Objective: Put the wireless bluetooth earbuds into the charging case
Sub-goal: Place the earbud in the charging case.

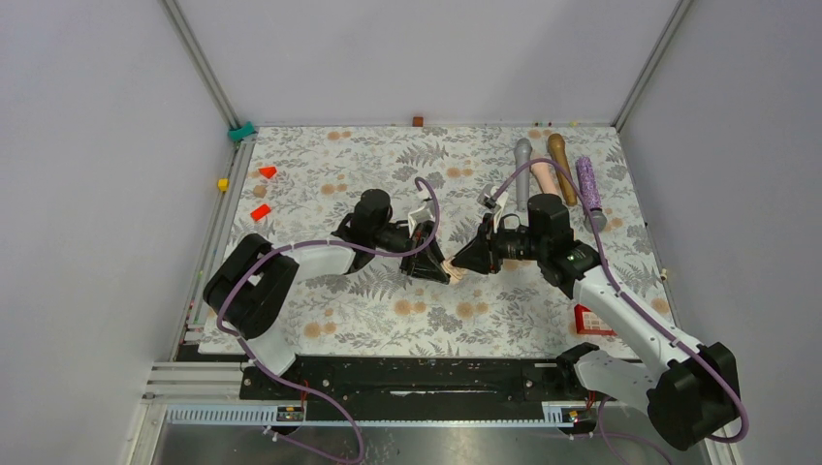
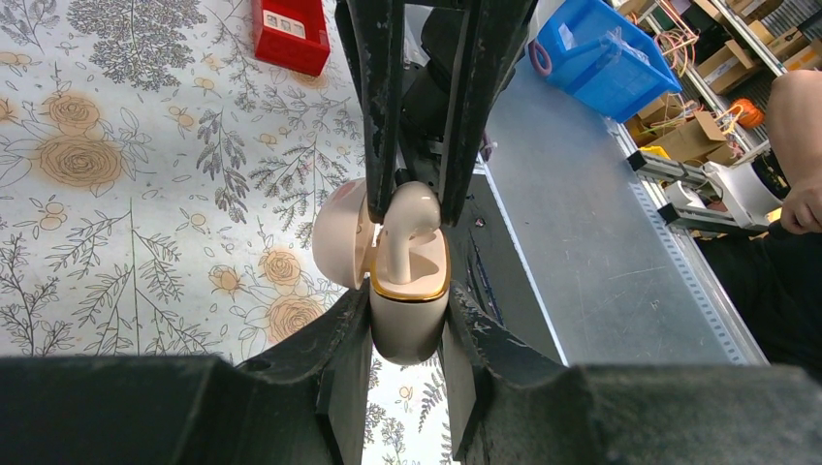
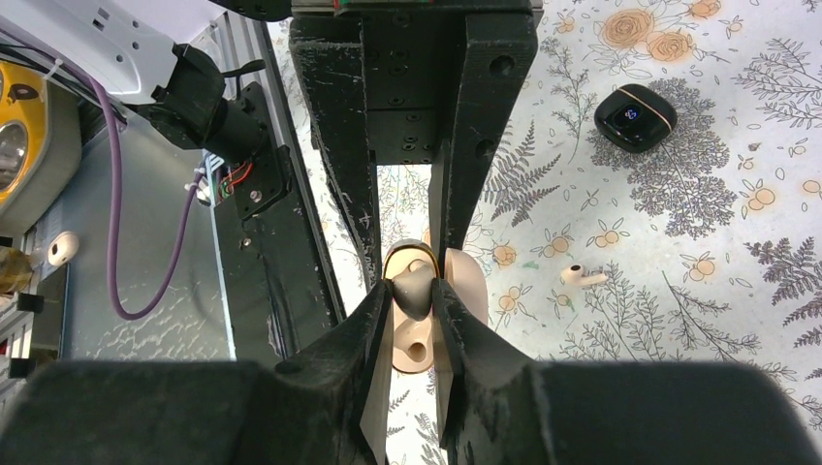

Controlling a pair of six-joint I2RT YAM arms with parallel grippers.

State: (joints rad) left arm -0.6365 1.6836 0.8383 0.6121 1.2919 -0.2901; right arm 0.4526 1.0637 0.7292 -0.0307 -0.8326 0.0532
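Floral tabletop [image 1: 388,320] at mid-span: left tool [image 2: 407,302] clenched on the open case [image 2: 412,339]; right tool [image 3: 412,300] pinches one earbud [image 2: 407,218] at the case's mouth; second earbud [image 3: 582,275] lies loose nearby.

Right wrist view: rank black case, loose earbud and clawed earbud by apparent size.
1. black case, largest.
2. held earbud, though nearness to the camera enlarges it and the right claw hides part.
3. loose earbud on the cloth, smallest.

Robotics lab, grey-walled test enclosure [image 1: 97,145], blue storage bin [image 2: 606,63], cardboard boxes [image 2: 693,140]
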